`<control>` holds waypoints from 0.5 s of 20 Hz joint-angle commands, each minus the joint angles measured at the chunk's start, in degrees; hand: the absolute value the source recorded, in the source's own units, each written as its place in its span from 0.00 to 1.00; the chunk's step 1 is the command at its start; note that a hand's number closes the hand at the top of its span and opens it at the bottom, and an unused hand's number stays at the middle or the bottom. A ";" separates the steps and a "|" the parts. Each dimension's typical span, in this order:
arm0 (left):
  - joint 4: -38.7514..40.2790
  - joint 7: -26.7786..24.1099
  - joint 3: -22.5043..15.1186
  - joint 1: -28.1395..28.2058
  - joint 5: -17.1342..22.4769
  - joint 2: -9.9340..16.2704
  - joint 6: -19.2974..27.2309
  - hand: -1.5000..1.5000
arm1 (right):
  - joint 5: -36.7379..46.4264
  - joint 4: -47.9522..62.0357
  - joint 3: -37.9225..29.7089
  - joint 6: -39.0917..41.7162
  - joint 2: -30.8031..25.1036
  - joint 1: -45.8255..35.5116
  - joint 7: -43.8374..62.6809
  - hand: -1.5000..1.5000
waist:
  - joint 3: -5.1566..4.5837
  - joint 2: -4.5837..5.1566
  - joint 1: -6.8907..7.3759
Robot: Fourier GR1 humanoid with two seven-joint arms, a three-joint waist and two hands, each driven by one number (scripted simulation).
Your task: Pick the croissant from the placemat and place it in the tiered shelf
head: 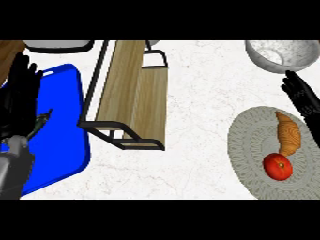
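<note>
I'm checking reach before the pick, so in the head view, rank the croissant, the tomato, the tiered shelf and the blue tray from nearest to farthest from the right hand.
From the right hand:
1. Croissant, just beside it on the placemat.
2. Tomato, lower on the same placemat.
3. Tiered shelf, across the counter at centre.
4. Blue tray, far left.

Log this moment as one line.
phase: approach | croissant: on placemat | right hand: open beside it | left hand: open | tiered shelf: unloaded
</note>
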 commanded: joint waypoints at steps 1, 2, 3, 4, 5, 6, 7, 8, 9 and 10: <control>-0.21 1.01 -2.42 2.21 -2.20 1.79 -2.02 0.50 | 3.47 -0.27 -2.51 -5.64 -0.23 2.74 2.97 0.00 | -2.08 -0.01 -1.86; 1.26 -0.14 -3.81 4.77 -2.93 2.11 -3.61 0.50 | 5.51 1.33 -7.15 -9.59 -3.08 3.04 4.84 0.00 | -2.17 0.00 -2.86; 1.52 -0.42 -5.43 7.08 -3.34 2.31 -5.19 0.50 | 7.81 3.88 -10.41 -13.47 -4.42 4.64 6.15 0.00 | -2.23 0.05 -3.80; 3.19 -0.28 -7.21 6.84 -4.42 2.15 -5.81 0.50 | 10.38 5.55 -12.90 -16.74 -5.92 5.52 7.24 0.00 | -2.31 0.56 -6.21; 3.46 0.53 -7.22 9.35 -4.82 4.33 -7.21 0.50 | 12.23 6.87 -16.25 -19.87 -7.87 7.65 9.02 0.00 | -2.40 0.15 -7.27; 4.53 0.35 -8.55 10.06 -5.33 4.32 -8.22 0.50 | 14.98 8.15 -18.60 -23.01 -9.76 8.36 10.77 0.00 | -2.67 0.56 -9.03; 4.03 0.77 -7.87 9.41 -4.62 3.53 -7.22 0.50 | 21.08 13.55 -16.25 -20.78 -14.90 14.15 14.32 0.00 | -3.42 2.79 -10.67; 4.15 0.34 -9.87 11.41 -4.74 2.75 -8.52 0.50 | 21.86 14.40 -19.46 -27.07 -12.44 14.16 15.86 1.00 | -2.76 1.40 -9.31; 4.59 -0.94 -11.95 13.73 -5.12 2.37 -10.31 0.50 | 20.07 14.84 -22.29 -32.10 -8.18 13.58 16.99 1.00 | -2.36 0.66 -7.33; 4.70 -1.74 -12.92 14.04 -4.96 3.36 -12.90 0.50 | 19.18 13.11 -22.73 -35.77 -3.94 13.62 17.18 1.00 | -2.23 0.18 -5.76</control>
